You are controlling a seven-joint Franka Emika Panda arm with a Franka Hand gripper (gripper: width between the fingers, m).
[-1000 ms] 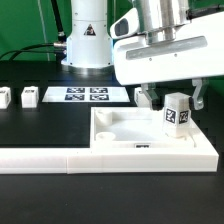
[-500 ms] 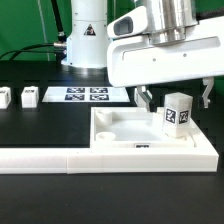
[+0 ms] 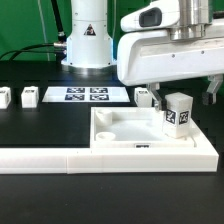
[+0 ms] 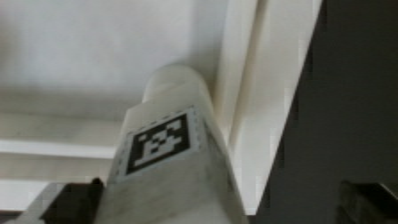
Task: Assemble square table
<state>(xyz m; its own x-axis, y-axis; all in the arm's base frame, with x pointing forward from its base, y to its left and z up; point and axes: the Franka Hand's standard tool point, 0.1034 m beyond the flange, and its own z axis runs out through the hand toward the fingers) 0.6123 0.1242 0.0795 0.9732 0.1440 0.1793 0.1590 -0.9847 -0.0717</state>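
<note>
Pincer [image 3: 178, 97] released, spread wide around upright leg block [image 3: 178, 113], standing in square table [image 3: 110, 135] corner

Exterior camera sits low at the front edge of the bench [image 3: 40, 125], facing the robot base [image 3: 88, 45] at the far edge. Wrist camera peers down, very close; both share the leg block [image 3: 178, 112] [image 4: 175, 150] and square table slab [image 3: 120, 138].

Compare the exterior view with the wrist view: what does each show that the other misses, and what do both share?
Only the exterior view: the marker board, loose leg blocks, the long rail. Only the wrist view: a close look along the tagged leg, left fingertip right against it, right one clear. Both: that leg standing on the square slab, pincer open.
</note>
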